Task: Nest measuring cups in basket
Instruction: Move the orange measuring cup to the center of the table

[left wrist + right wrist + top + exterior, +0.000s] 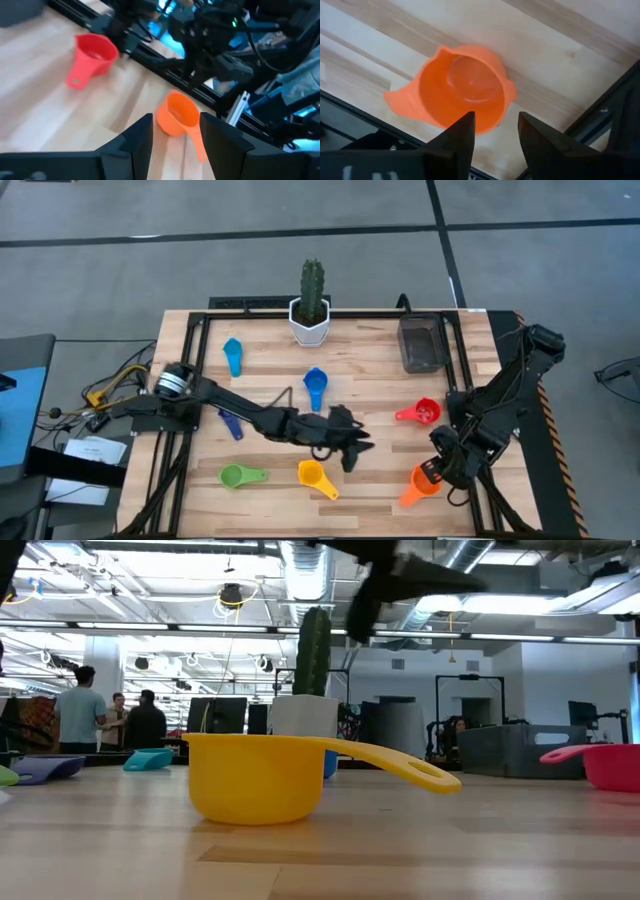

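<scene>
Yellow cup [258, 778] front edge | right gripper [494, 131] part open, empty, above orange cup [462, 90] front-right corner | left gripper [352, 448] part open, empty, mid-table

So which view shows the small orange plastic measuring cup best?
The right wrist view: the small orange plastic measuring cup fills the picture, open side visible. The left wrist view shows it smaller, the high view tiny at the table's front right, and the low view not at all.

Orange cup [422, 483], red cup [424, 413], yellow cup [313, 475], green cup [235, 476], blue cup [315, 383], light blue cup [233, 351], dark grey basket [421, 345], white pot [310, 325], pale wood bench [370, 480].
</scene>
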Motion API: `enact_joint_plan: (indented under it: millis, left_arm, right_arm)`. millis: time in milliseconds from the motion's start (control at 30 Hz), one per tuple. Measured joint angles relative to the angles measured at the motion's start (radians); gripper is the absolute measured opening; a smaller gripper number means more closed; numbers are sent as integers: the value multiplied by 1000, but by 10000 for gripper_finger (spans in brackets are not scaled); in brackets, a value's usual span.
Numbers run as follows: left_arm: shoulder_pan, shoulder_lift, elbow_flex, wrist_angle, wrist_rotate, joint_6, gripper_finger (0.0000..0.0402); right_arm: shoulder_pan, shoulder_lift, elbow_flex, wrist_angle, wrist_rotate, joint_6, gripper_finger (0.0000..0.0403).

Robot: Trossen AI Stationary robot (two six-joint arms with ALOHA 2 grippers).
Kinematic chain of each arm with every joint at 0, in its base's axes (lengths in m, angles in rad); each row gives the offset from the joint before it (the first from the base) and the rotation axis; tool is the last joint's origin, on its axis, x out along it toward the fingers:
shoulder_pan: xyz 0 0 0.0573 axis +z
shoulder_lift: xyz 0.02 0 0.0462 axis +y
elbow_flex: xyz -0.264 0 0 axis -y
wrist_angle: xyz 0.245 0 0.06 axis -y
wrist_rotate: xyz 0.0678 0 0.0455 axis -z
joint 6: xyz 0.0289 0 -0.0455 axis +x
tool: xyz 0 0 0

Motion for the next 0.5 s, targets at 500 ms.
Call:
enact_joint_plan:
  millis: [500]
  left_arm:
    - [2, 391, 437, -1, 167, 65, 151]
  right_arm:
    - [48, 0, 0, -2, -19, 83, 194]
